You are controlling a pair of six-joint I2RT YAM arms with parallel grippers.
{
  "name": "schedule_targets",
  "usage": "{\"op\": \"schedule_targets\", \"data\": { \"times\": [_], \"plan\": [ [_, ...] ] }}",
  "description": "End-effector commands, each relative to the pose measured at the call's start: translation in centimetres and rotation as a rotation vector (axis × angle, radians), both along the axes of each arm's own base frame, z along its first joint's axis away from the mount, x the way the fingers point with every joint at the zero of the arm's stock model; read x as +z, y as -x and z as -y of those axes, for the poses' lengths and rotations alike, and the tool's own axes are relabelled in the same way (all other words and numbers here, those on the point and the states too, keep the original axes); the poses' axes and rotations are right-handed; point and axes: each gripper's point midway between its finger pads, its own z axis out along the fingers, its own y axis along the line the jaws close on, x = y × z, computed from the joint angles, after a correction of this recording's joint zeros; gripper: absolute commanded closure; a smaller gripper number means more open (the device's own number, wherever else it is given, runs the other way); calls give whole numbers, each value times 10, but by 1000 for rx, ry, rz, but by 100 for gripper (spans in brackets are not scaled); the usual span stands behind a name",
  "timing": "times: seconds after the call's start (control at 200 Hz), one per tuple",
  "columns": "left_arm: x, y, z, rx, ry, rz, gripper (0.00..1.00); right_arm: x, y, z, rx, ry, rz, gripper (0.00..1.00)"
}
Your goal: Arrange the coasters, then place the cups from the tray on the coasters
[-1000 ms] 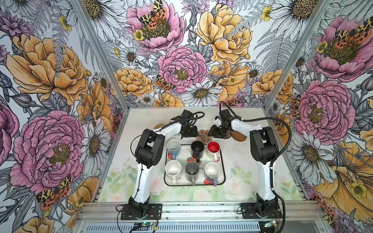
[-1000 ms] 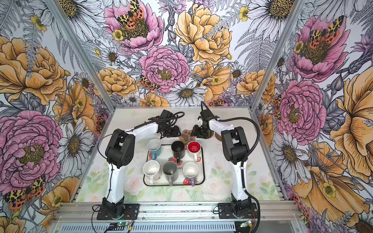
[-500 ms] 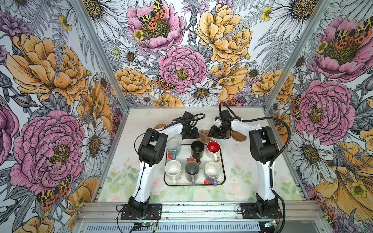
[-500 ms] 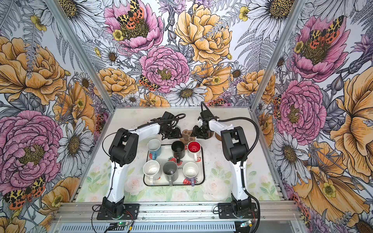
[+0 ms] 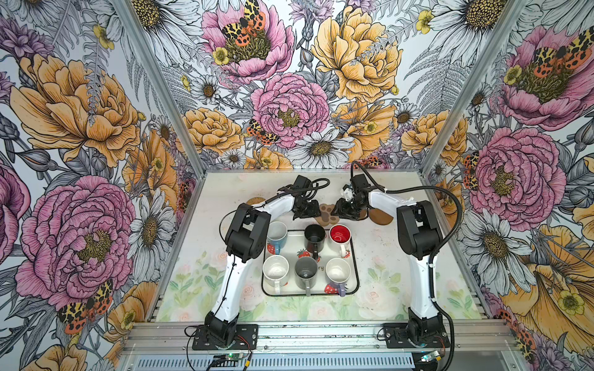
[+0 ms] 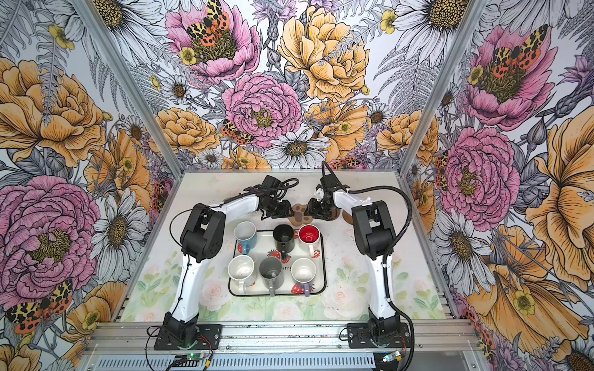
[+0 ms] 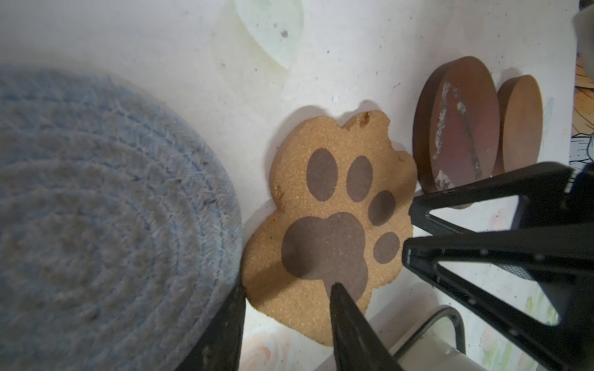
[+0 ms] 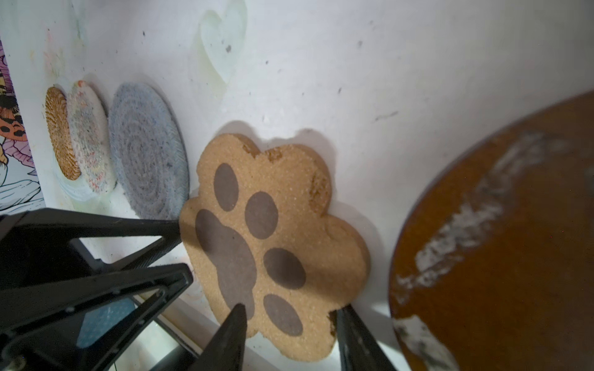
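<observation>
We find the paw coaster (image 5: 328, 213) flat on the bench at twelve o'clock of the tray (image 5: 355, 257), where all six cups (image 5: 305, 273) stand. The left tool (image 5: 309, 210) sits at its nine o'clock and the right tool (image 5: 341, 210) at its three o'clock. Each has its jaws apart, one tip over the paw print and one off the edge, with nothing clamped that we can make out. Our worry is that two tools crowding one thin mat could knock fingers together, shove it onto the grey-blue coaster (image 7: 96, 208) just beside it, or bump the black cup (image 5: 315, 236) at its six o'clock. Only the right wrist view shows the rattan coaster (image 8: 59, 135) and whitish coaster (image 8: 88, 141) overlapping — the top views hide most of that row under the left arm.
</observation>
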Motion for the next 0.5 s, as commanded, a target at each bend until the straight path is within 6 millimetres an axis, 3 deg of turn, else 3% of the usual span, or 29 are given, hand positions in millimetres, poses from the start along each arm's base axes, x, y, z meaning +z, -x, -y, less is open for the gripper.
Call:
{"op": "schedule_targets", "data": {
  "times": [0.0,0.205,0.495],
  "plan": [
    [-29,11,13,-22,16,-78,55,-25,3,-11,15,-9,-47,52],
    [-28,1,18,-5,27,-69,55,-24,-9,-13,-2,-17,-36,52],
    [-12,-3,22,0,46,-44,54,-20,-24,-7,-38,-13,-15,52]
  ]
}}
